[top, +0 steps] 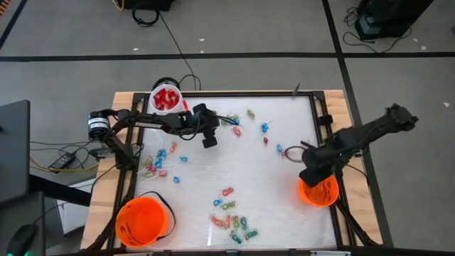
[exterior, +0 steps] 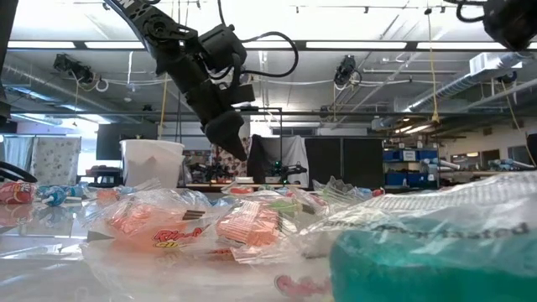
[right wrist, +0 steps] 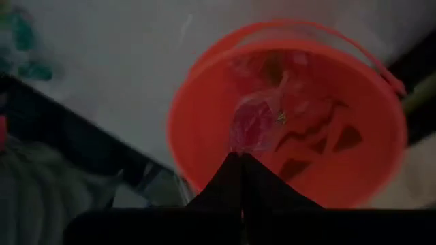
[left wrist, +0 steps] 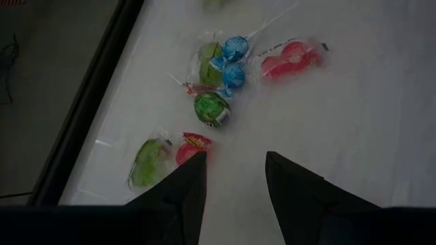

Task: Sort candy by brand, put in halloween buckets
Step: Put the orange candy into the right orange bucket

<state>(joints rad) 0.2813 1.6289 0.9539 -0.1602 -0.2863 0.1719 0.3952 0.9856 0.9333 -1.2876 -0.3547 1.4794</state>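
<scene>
The white table (top: 284,178) is strewn with candy (top: 231,213) and stands on grey floor with black tape lines; the low view shows a workshop beyond. The left gripper (left wrist: 235,180) hangs parted and empty over sweets near the white cup (top: 166,98). The right gripper (right wrist: 240,158), clenched on a wrapped candy, hangs over an orange bucket (right wrist: 286,112); another bucket (top: 142,220) sits at the near-left corner.

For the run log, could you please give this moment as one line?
left gripper: open above loose candy | right gripper: shut over orange bucket | white cup: holds red packets
</scene>
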